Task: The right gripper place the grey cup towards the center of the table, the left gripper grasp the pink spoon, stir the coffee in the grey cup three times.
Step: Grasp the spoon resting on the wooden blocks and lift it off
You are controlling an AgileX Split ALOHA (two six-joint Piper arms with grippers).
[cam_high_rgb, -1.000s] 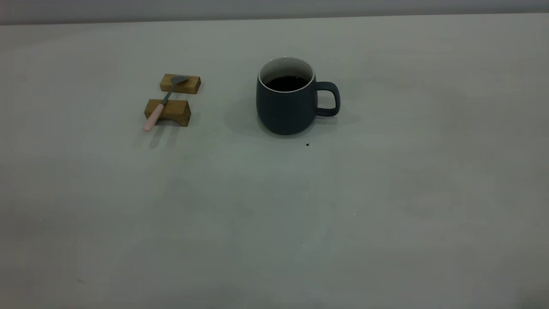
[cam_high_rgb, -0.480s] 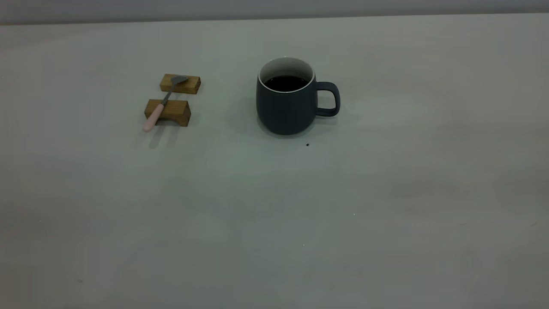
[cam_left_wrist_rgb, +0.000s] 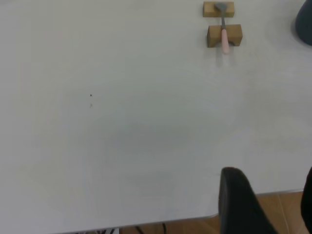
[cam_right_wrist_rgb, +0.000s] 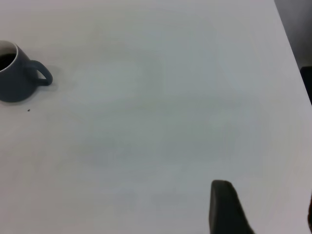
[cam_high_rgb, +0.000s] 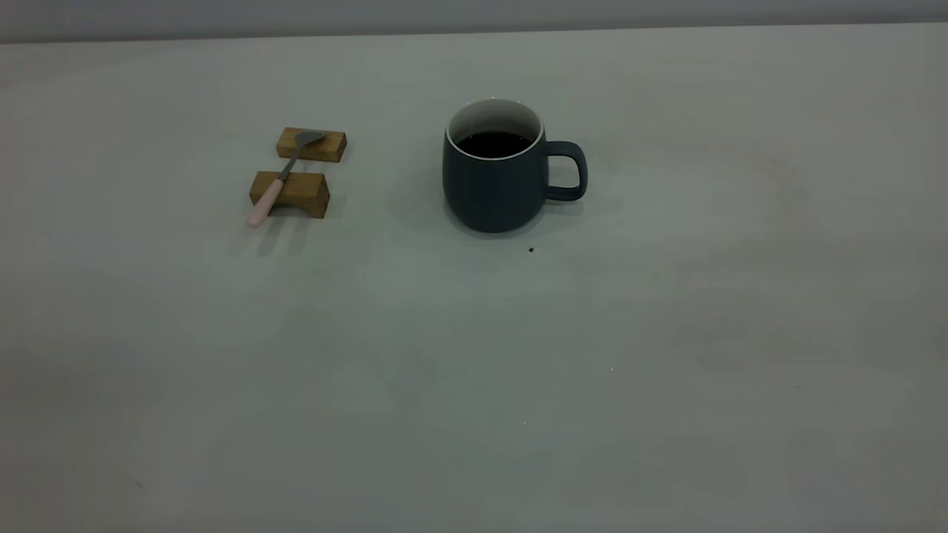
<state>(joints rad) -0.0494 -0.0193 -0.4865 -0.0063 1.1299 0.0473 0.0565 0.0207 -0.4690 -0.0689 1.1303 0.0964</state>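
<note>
The grey cup [cam_high_rgb: 492,185] stands upright toward the far middle of the table [cam_high_rgb: 474,370], its handle pointing right and dark coffee [cam_high_rgb: 495,143] inside. To its left the pink spoon [cam_high_rgb: 278,181] lies across two wooden blocks, bowl on the far one. No gripper shows in the exterior view. In the left wrist view the left gripper [cam_left_wrist_rgb: 268,197] hangs open over the table's edge, far from the spoon [cam_left_wrist_rgb: 223,29]. In the right wrist view the right gripper [cam_right_wrist_rgb: 265,207] is open with nothing in it, well away from the cup [cam_right_wrist_rgb: 14,78].
The far block [cam_high_rgb: 311,144] and the near block [cam_high_rgb: 292,194] bear the spoon. A small dark speck [cam_high_rgb: 531,249] lies just in front of the cup. The left wrist view shows the table's edge [cam_left_wrist_rgb: 146,220] with wooden floor beyond it.
Cup, spoon and blocks have not moved. A faint shadow at the table's near right corner has faded.
</note>
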